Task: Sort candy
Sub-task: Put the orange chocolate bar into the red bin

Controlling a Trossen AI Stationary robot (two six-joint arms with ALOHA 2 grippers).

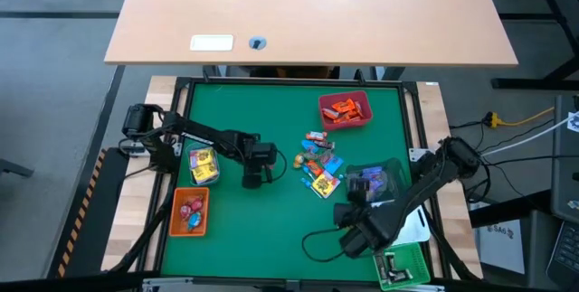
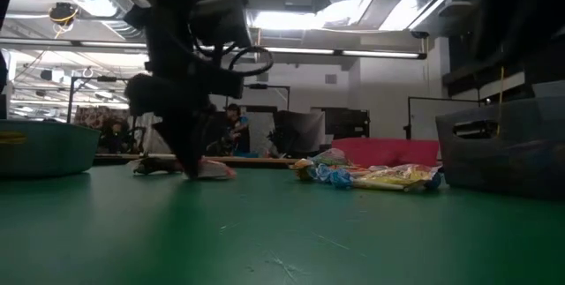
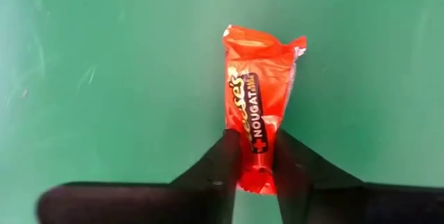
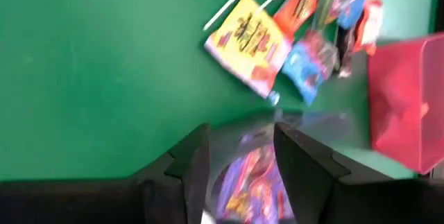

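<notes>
An orange-red wrapped candy (image 3: 260, 99) lies flat on the green mat (image 1: 271, 229), and my left gripper (image 1: 254, 181) is shut on it. My right gripper (image 1: 355, 203) hangs over the near side of the clear bin (image 1: 378, 176). A purple-wrapped candy (image 4: 248, 182) lies in the bin below its fingers. A loose pile of candy (image 1: 318, 164) in yellow, blue and orange-red wrappers lies on the mat between the two grippers. My left gripper pinches the near end of the orange-red wrapper (image 3: 255, 161) between its two fingers. It comes from above, pointing steeply down, with a finger on each long side. The candy rests on the mat along its whole length. My right gripper holds nothing between its fingers (image 4: 198, 161), pointing down at a slant.
A red bin (image 1: 345, 111) with orange-red candy stands at the far right. A bin with yellow candy (image 1: 204, 165) and an orange bin (image 1: 190, 212) stand at the left. A green bin (image 1: 403, 269) sits at the near right corner.
</notes>
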